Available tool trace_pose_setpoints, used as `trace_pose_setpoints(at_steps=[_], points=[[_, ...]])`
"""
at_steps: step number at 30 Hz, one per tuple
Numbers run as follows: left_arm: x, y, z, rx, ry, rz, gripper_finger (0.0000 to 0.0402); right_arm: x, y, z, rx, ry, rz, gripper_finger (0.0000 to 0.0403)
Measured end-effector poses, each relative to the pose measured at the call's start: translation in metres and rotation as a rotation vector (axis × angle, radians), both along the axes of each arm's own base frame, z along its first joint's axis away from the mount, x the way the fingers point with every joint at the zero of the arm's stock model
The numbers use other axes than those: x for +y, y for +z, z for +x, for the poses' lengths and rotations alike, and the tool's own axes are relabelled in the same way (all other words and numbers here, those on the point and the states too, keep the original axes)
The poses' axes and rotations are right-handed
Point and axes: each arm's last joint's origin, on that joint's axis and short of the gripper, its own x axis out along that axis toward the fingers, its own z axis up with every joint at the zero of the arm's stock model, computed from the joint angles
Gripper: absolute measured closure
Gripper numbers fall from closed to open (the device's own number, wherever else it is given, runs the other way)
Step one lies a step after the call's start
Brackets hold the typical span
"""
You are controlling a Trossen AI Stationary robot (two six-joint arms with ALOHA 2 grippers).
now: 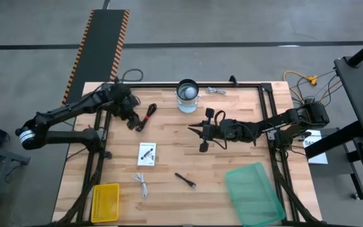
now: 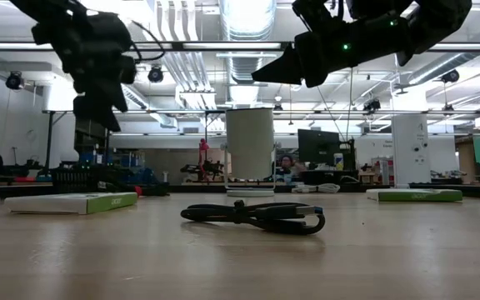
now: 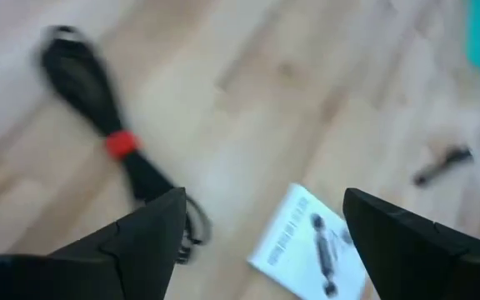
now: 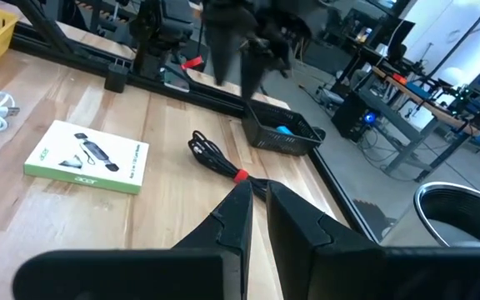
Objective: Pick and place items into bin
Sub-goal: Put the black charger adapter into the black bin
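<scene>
pale wooden planks make up the table (image 1: 169,183), with a green bin (image 1: 254,194) at its near right corner and a yellow basket (image 1: 105,202) at the near left. the left gripper (image 1: 133,120) hangs above the far left part of the table with its fingers spread wide and nothing between them — just beside the black cable with the red band (image 1: 147,117), which lies bundled on the wood. the right gripper (image 1: 201,130) waits mid-table with its fingers pressed together, empty. a white packet (image 1: 147,154), a short white cable (image 1: 142,184) and a small black tool (image 1: 185,180) lie nearer the front, none yet in the bin.

the step looks like a pick of the black cable. it would go best by centring the open fingers over the red band (image 3: 120,144), where the bundle is tied, and dropping straight down — a grip nearer one end would likely let the loops sag and drag.
</scene>
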Motion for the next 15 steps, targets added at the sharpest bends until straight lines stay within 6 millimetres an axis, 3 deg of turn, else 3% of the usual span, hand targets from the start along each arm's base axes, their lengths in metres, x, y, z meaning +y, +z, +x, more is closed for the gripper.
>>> trace_pose_setpoints(at_steps=[8, 15], points=[[-0.050, -0.003, 0.022, 0.041, -0.280, 0.034, 0.0095, 0.000, 0.000, 0.000, -0.002, -0.001, 0.008, 0.0374], [-0.084, -0.013, 0.022, 0.274, -0.266, -0.073, 0.0095, 0.000, 0.000, 0.000, -0.004, -0.001, 0.011, 0.0374]])
